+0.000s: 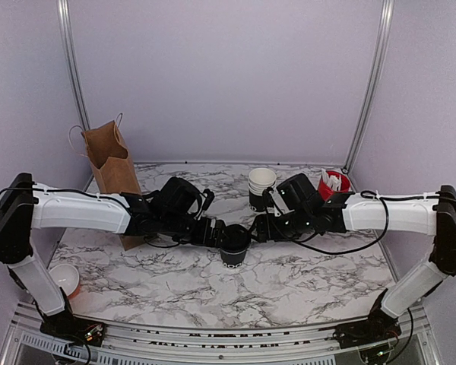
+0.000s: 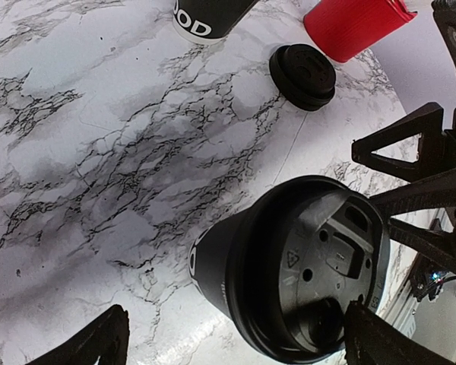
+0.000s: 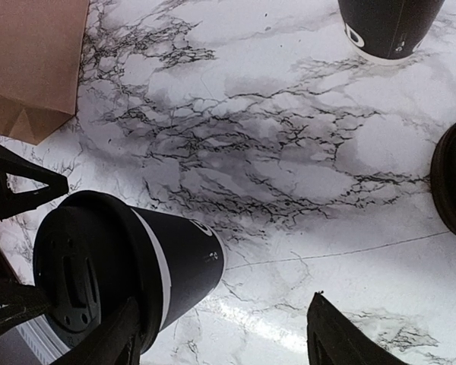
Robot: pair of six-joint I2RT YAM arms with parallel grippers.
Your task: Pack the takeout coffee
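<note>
1. State: the takeout coffee cup (image 1: 234, 249) stands upright mid-table on the marble tabletop (image 1: 304, 281), with its black lid (image 2: 311, 266) on. The left gripper (image 1: 215, 233) and right gripper (image 1: 256, 228) flank it from opposite sides. The left is spread wide, the right is partly closed, and neither is clamped. The cup sits inside the left gripper's span, but I cannot tell whether they touch.
2. Risk: two arms crowd one small cup. The left wrist view shows the right gripper's tips just beside the lid, so either one closing could strike the other.
3. Risk: the paper wall is probably soft. A hard squeeze may dent it and pop the lid. I cannot tell whether the lid is fully seated.
4. Risk: a grip on the lid rim instead of the wall could lift the lid and leave the cup behind.
5. Risk: in the right wrist view the cup sits by one finger, not mid-gap. A one-sided push would likely tip or slide it.
6. Risk: the brown paper bag (image 1: 110, 160) stands well apart, far left. It is likely light, and a cup catching its rim could topple it.
7. Risk: the stack of nested cups (image 1: 261, 186) and spare lids (image 2: 302, 74) are near. A wide swing could knock them.
</note>
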